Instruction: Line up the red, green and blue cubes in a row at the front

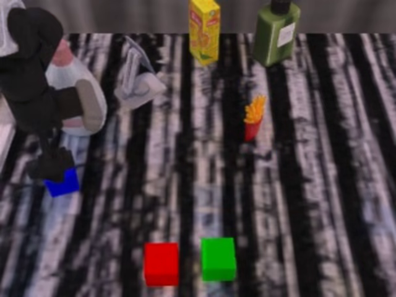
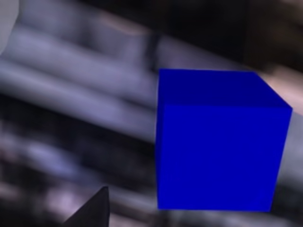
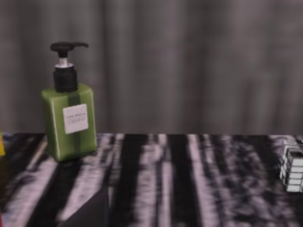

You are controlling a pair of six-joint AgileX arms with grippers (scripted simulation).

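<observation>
**Mia:** Where are the cubes?

**Ben:** The red cube (image 1: 161, 263) and the green cube (image 1: 218, 258) sit side by side at the front of the striped surface (image 1: 309, 204), with a small gap between them. The blue cube (image 1: 62, 183) is far off on the left side, well apart from those two.

**Mia:** Who is near the blue one?

**Ben:** The left gripper (image 1: 54, 166) is right over it and hides part of it from above. The left wrist view shows the blue cube (image 2: 220, 142) very close, with one dark fingertip (image 2: 92, 210) off to its side.

**Mia:** Is it squeezing the cube?

**Ben:** I cannot tell if it is open or closed.

**Mia:** And the right arm?

**Ben:** Its gripper does not show from above. Its wrist view looks at a green pump bottle (image 3: 70, 120) at the back.

**Mia:** What else is there?

**Ben:** A yellow box (image 1: 205, 31), the bottle (image 1: 277, 34), a red carton of fries (image 1: 253, 119) and a white thing (image 1: 137, 80) I cannot name.
</observation>
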